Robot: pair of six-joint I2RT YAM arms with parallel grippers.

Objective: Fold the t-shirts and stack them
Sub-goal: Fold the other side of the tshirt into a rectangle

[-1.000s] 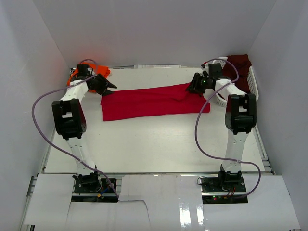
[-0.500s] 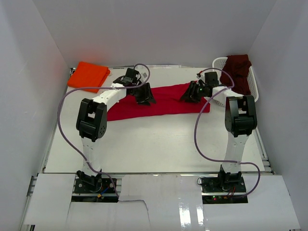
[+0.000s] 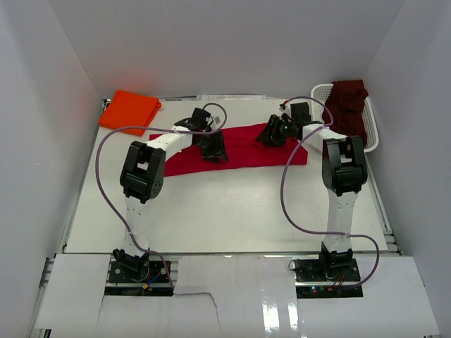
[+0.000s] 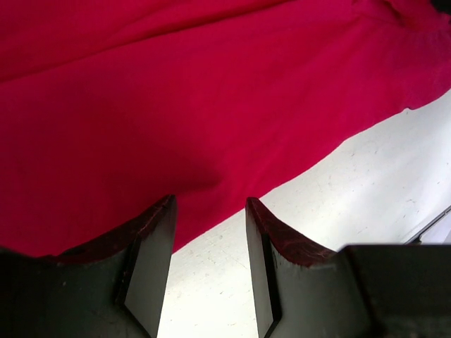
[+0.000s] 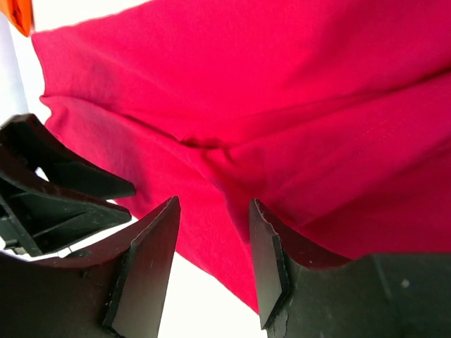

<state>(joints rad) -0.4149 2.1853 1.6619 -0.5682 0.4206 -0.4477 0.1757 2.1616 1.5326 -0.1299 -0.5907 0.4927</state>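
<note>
The bright red t-shirt (image 3: 243,148) lies as a long folded strip across the back of the table; it fills the left wrist view (image 4: 211,91) and the right wrist view (image 5: 282,105). My left gripper (image 3: 213,146) hovers over the strip's middle-left at its near edge, open and empty (image 4: 210,211). My right gripper (image 3: 270,135) is over the strip's right part, open and empty (image 5: 213,211). The folded orange t-shirt (image 3: 130,110) lies at the back left. The dark maroon t-shirt (image 3: 347,105) sits in the basket.
A white lattice basket (image 3: 371,135) stands at the back right against the wall. White walls enclose the table on three sides. The left gripper's black body (image 5: 56,204) shows in the right wrist view.
My left gripper has swung from the orange shirt at the back left to the middle of the red shirt. My right gripper has moved left along the red shirt.
</note>
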